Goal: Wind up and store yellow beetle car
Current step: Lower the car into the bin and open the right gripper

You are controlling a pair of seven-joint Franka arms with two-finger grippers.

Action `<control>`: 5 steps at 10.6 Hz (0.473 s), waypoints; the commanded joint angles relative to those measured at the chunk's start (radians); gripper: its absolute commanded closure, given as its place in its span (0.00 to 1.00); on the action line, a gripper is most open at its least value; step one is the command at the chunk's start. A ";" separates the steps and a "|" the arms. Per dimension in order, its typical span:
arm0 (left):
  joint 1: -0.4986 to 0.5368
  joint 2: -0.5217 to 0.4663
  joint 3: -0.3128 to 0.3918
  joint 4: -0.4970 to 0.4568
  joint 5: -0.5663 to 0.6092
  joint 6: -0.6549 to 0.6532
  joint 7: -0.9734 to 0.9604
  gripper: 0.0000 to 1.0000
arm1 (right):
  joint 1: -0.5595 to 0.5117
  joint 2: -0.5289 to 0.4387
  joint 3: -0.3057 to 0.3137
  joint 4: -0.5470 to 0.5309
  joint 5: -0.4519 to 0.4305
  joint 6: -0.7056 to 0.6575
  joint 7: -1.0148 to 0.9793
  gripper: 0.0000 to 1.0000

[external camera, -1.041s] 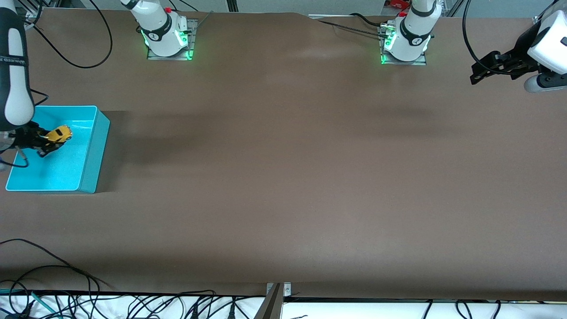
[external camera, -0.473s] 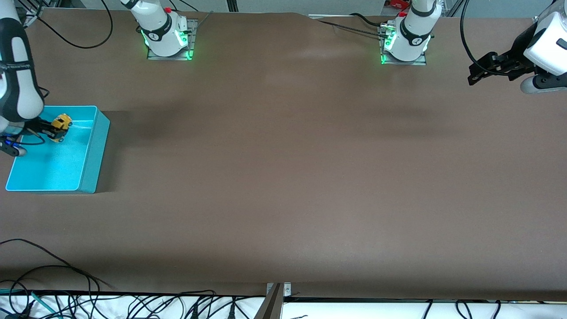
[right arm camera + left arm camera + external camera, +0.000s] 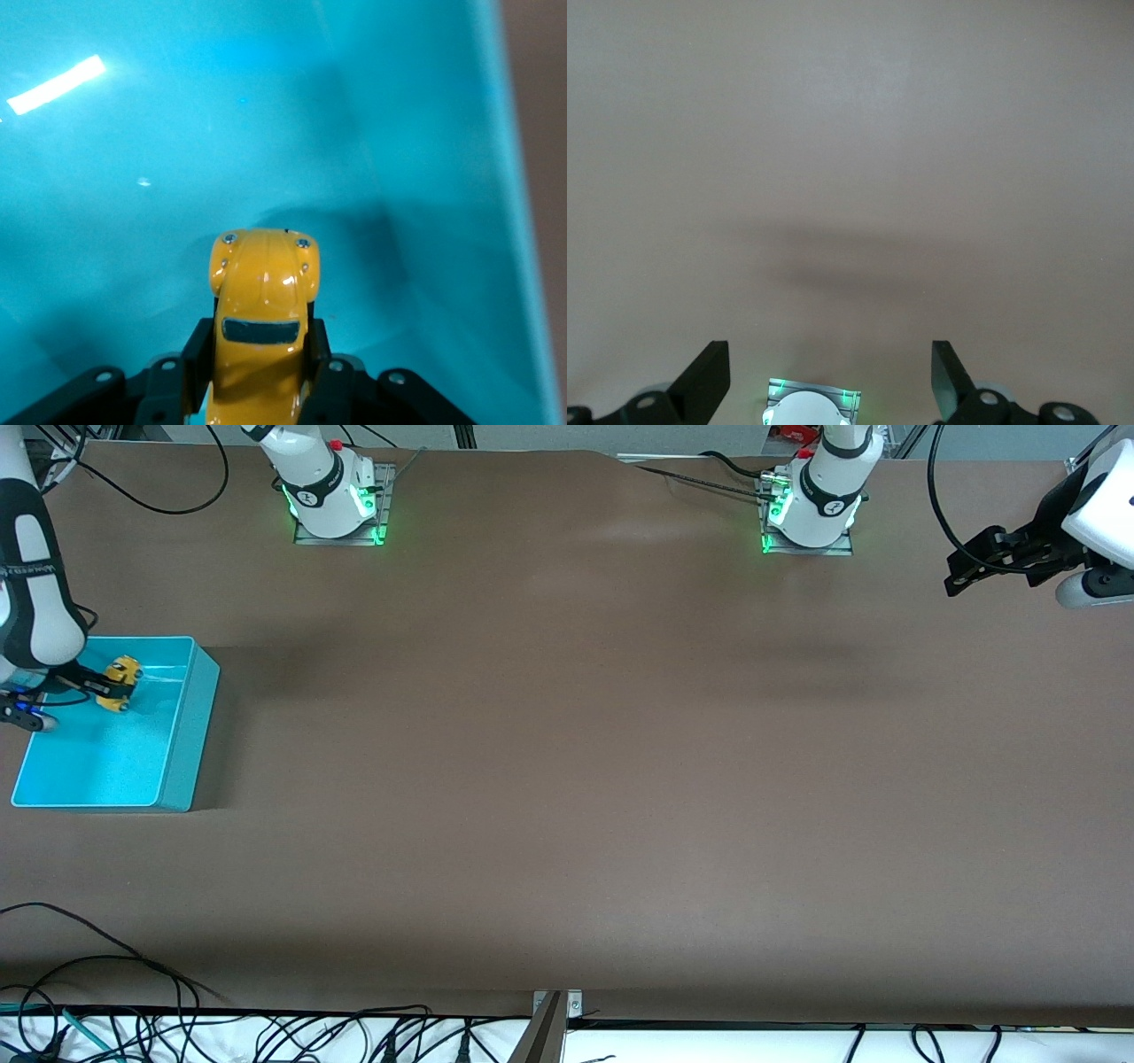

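The yellow beetle car [image 3: 120, 681] is held over the turquoise bin [image 3: 190, 726] at the right arm's end of the table. My right gripper [image 3: 108, 683] is shut on the car. In the right wrist view the car [image 3: 262, 292] sits between the black fingers [image 3: 197, 350], its nose over the bin's turquoise floor [image 3: 266, 115]. My left gripper [image 3: 961, 574] is open and empty in the air over the left arm's end of the table. In the left wrist view its fingertips [image 3: 709, 376] stand wide apart over bare brown table.
The two arm bases [image 3: 332, 491] [image 3: 811, 505] stand along the table's edge farthest from the front camera. Cables [image 3: 133, 992] hang along the table's edge nearest the front camera. The brown table [image 3: 567, 779] is bare between the bin and the left gripper.
My right gripper has carried the car toward the bin wall nearest the arm bases. The left gripper has shifted only slightly.
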 commanded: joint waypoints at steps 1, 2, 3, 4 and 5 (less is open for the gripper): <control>-0.001 0.025 -0.001 0.037 0.043 -0.004 0.001 0.00 | -0.006 0.018 0.042 0.011 0.024 0.039 -0.019 0.27; 0.005 0.034 0.004 0.038 0.039 -0.001 0.001 0.00 | -0.006 0.009 0.045 0.013 0.024 0.037 -0.021 0.00; 0.009 0.044 0.006 0.064 0.032 0.001 0.000 0.00 | -0.005 -0.012 0.045 0.019 0.024 0.033 -0.033 0.00; 0.009 0.045 0.006 0.069 0.037 0.001 -0.002 0.00 | -0.005 -0.050 0.047 0.020 0.023 0.014 -0.042 0.00; 0.010 0.045 0.006 0.071 0.034 0.001 -0.002 0.00 | -0.005 -0.089 0.047 0.034 0.023 -0.027 -0.048 0.00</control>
